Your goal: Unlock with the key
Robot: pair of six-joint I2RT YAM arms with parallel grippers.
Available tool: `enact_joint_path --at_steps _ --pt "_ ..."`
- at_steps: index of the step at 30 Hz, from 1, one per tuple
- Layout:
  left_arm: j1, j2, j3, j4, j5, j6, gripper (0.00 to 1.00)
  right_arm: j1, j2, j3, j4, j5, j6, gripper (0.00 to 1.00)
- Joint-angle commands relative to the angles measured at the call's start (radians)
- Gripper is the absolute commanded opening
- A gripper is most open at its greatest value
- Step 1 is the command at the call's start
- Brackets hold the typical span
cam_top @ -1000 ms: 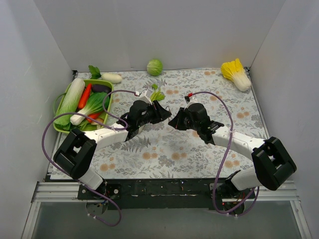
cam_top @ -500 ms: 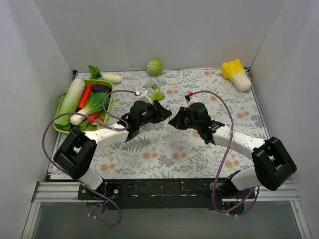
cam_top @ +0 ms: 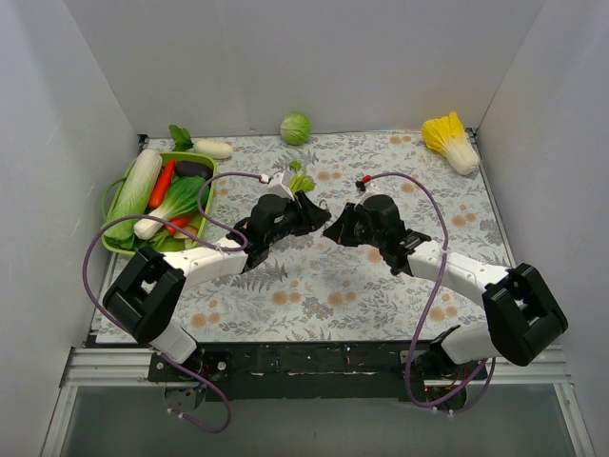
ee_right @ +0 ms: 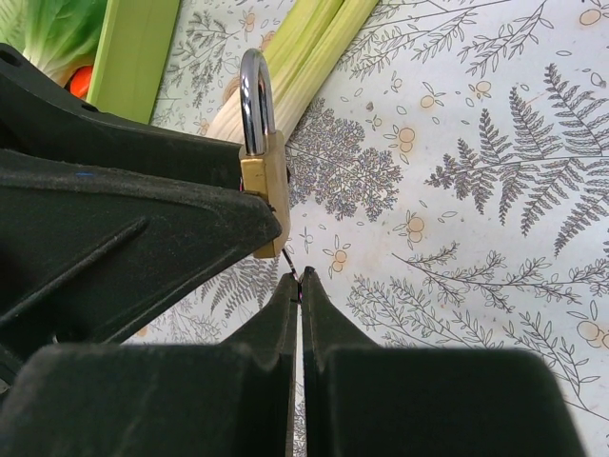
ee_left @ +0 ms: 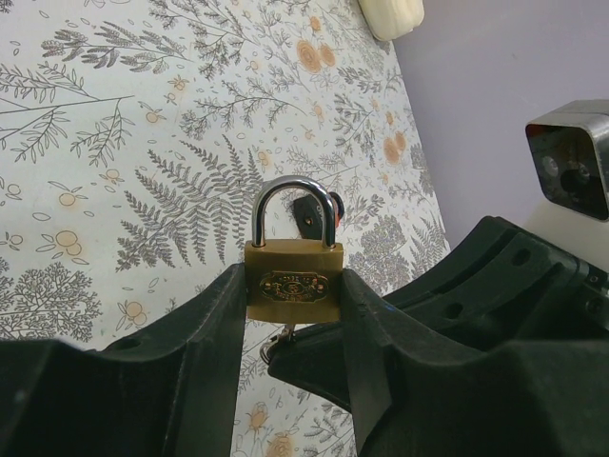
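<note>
Brass is what the small padlock is made of: a squarish yellow body with an embossed oval plate on its face and a smooth, shiny steel hoop standing upright on top, both legs of the hoop seated in the body. The left end effector holds it, its matte black fingers pressed against the two flat sides of the body, above the tabletop with its cloth printed in ferns and flowers.

From the right wrist view the padlock shows edge-on. The right end effector meets it from below, its wedge-shaped fingers drawn almost together with only a hairline slit between them. They are clamped on the key, of which just a thin sliver shows, running from the fingertips up to the underside of the padlock; its head is hidden in the grip.

Pale green ribbed stalks lie on the cloth just beyond, beside the straight edge of a lime-green tray.
</note>
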Motion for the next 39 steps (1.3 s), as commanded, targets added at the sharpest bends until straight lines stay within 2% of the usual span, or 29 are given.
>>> enact_joint_path --at_steps 1,18,31,39 --pt "-0.058 -0.028 -0.022 -0.081 0.095 0.021 0.0 -0.044 -0.057 0.033 0.208 0.085 0.016 0.01" --pt "-0.074 -0.068 -0.059 -0.02 0.075 0.104 0.0 -0.089 -0.129 -0.007 0.182 0.084 0.031 0.01" --pt "-0.092 -0.057 -0.074 0.003 0.06 0.11 0.0 -0.096 -0.15 -0.022 0.239 0.079 0.039 0.01" --pt "-0.1 -0.053 -0.073 0.014 0.081 0.128 0.0 -0.098 -0.156 -0.005 0.208 0.061 0.013 0.01"
